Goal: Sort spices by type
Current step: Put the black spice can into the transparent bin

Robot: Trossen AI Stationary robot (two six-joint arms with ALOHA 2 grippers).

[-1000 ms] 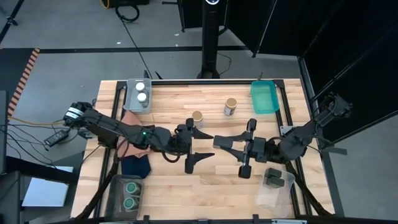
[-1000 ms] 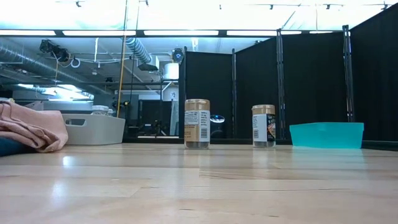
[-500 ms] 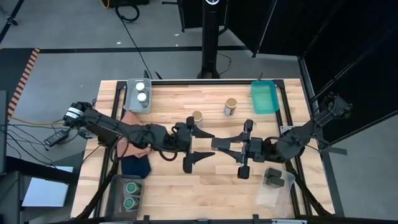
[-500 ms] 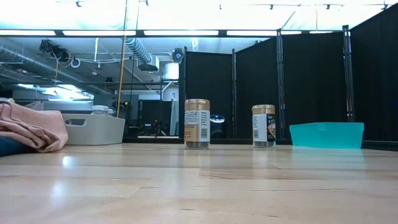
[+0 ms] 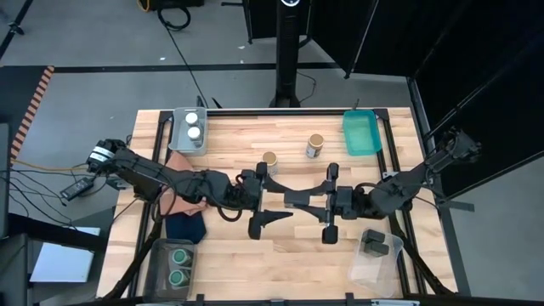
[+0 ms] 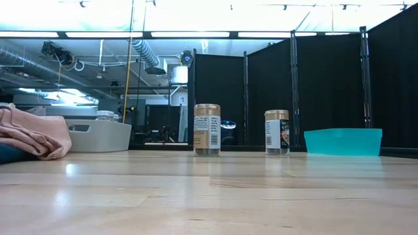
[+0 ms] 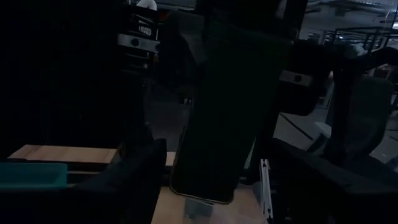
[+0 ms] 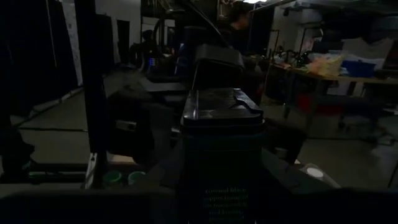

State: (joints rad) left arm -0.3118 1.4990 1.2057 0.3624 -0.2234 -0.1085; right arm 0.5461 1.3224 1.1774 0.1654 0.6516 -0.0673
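Note:
My right gripper (image 5: 308, 199) is shut on a small black rectangular tin (image 8: 221, 162), held above the table's middle. My left gripper (image 5: 274, 201) faces it, open wide. Its fingers (image 7: 134, 180) stand on either side of the tin (image 7: 217, 112) without touching it. Two tan-lidded jars (image 5: 270, 161) (image 5: 315, 146) stand upright on the table behind the grippers, and both show in the low view (image 6: 207, 129) (image 6: 277, 132). The low view shows no gripper. My right gripper pinches the black tin between its two fingers, by its sides (image 8: 186, 186). The fingers come level from the table's right. The tin is lifted clear of the table, and its lidded end (image 8: 221, 112) points up.
Two white-lidded jars sit in a grey bin (image 5: 176, 136) at the far left. Two green-lidded jars sit in a clear bin (image 5: 161, 255) at the near left. Two black tins lie in a clear container (image 5: 365, 265) at the near right. A teal bin (image 5: 362, 134) stands far right. Brown (image 5: 178, 189) and navy (image 5: 184, 226) cloths lie left.
My right gripper has gone toward the table's left with the black tin, closing on my left gripper. The tin stays lifted clear of the table.

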